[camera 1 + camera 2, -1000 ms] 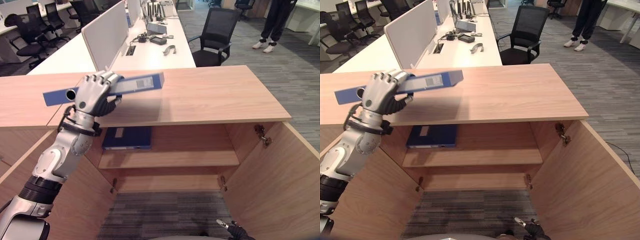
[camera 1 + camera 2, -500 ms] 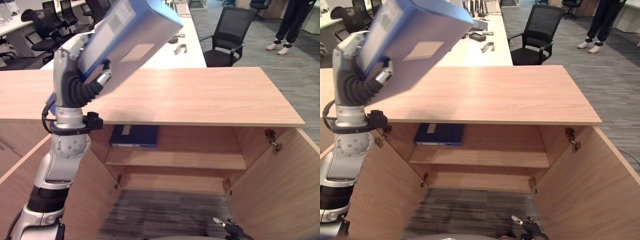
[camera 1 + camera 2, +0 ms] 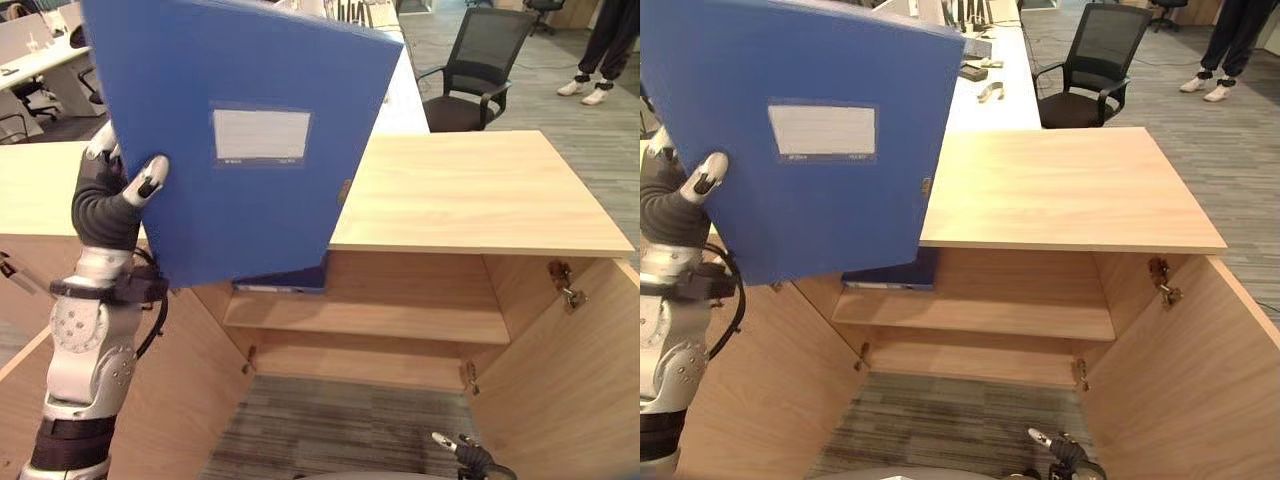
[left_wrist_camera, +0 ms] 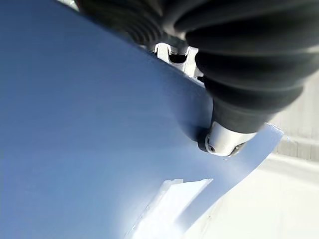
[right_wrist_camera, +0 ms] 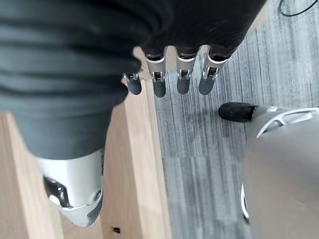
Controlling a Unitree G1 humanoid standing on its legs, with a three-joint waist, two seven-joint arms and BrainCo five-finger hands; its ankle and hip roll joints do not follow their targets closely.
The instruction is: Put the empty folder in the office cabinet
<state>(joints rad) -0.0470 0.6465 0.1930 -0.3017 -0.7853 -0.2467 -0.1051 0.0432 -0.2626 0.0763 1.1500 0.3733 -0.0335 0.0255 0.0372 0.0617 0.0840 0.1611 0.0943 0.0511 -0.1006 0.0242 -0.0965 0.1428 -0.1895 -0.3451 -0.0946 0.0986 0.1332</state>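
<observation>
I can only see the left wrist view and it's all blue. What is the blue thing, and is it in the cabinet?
Observer: It's a blue folder. The left hand holds it up in front of the open cabinet, not inside.
Operator: Is anything on the shelf?
Observer: Another folder lies at the left end of the shelf.
Operator: And my other hand?
Observer: The right hand hangs open, low beside a cabinet door.

My left hand (image 3: pixel 120 195) has swung the blue folder (image 3: pixel 240 140) up from flat over the cabinet top (image 3: pixel 480 190) to upright, its labelled face toward me.
</observation>
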